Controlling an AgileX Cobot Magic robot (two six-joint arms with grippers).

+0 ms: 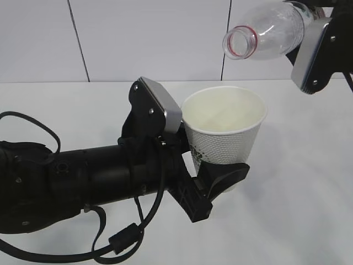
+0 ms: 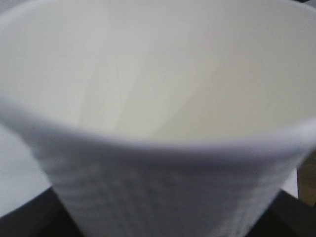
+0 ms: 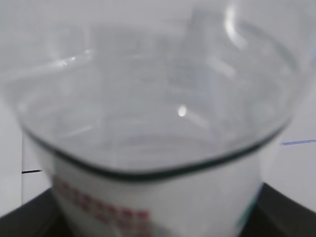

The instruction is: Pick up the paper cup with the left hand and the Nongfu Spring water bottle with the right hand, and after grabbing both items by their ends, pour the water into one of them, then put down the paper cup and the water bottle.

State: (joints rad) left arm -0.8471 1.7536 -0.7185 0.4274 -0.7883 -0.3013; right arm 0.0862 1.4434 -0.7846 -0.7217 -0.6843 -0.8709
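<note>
The paper cup (image 1: 224,128) sits upright in the grip of the left hand (image 1: 218,179), lifted above the white table (image 1: 309,193). The black fingers (image 1: 229,175) clasp its lower wall — one wraps the front near the base, the other is hidden behind the cup. So the jaws stand fairly wide, closed on the cup's narrow end, while the broad open mouth rises clear above them. A grey plate (image 1: 162,107) on the wrist sits just beside the cup's rim, on its left.

Above the cup and to its right, the Nongfu Spring water bottle (image 1: 265,34) lies tipped nearly on its side, its uncapped mouth with the red neck ring pointing down-left toward the cup, but apart from it. The right hand (image 1: 322,47) holds the bottle's far end; the fingers themselves are hidden behind its grey plate, though the right wrist view shows dark finger edges on either side of the bottle's body — spread to its width and gripping it.

On the cup, only part of a dark green printed mark shows by the fingers; no lettering can be read. On the bottle, the right wrist view shows a white label with small red marks, too blurred to read.

The cup's inside looks pale and creamy; whether there is water in it I cannot tell.
</note>
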